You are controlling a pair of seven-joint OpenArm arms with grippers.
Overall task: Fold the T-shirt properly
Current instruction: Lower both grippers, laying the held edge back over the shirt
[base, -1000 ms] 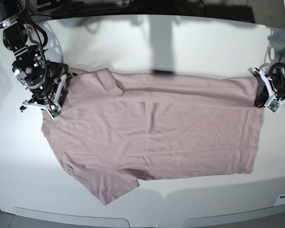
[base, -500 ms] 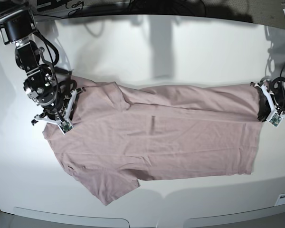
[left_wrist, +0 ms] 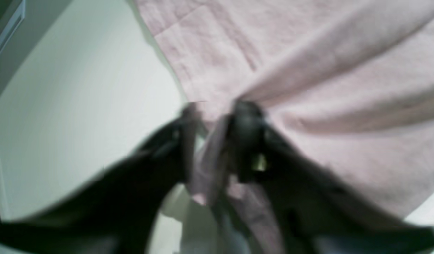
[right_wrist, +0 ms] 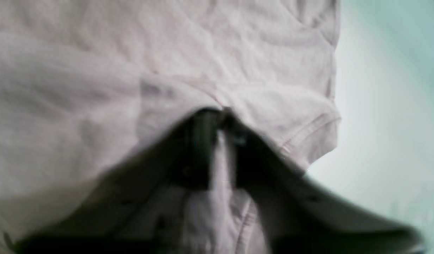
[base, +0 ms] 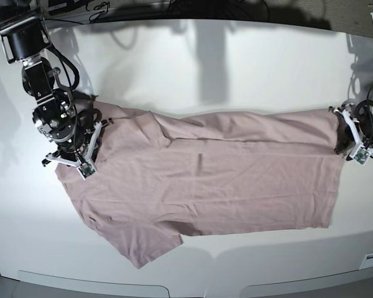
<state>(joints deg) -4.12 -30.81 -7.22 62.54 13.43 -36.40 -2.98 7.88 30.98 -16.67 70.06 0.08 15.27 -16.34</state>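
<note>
In the left wrist view, the dusty-pink, thin-fabric short-sleeved T-shirt (left_wrist: 308,81) was seen spread over the white tabletop (left_wrist: 79,106), filling the upper right of the picture. The left gripper (left_wrist: 217,141), with dark blurred fingers (left_wrist: 247,137), was placed at the shirt's edge. A narrow gap was seen between the two fingers, and a bunched fold of the pink cloth was caught in that gap. The picture was too blurred for it to be told whether the cloth was pinched firmly or only lying loose between the parted fingers.

In the right wrist view, the same shirt was shown covering most of the picture, with a hemmed sleeve edge at the right and bare tabletop beyond it. The right gripper (right_wrist: 220,141) was seen with its dark fingers (right_wrist: 199,148) slightly apart, and a pale strip of the fabric was seen running up between them. Whether that strip was gripped or merely lay there could not be told.

In the base view, the shirt was laid flat across the middle of the table, its length running left to right, with a folded-over band along the far edge and one sleeve pointing toward the near left. The right gripper (base: 81,149) was set at the shirt's far left corner, and the left gripper (base: 351,138) at its far right corner, both touching the fabric.
</note>
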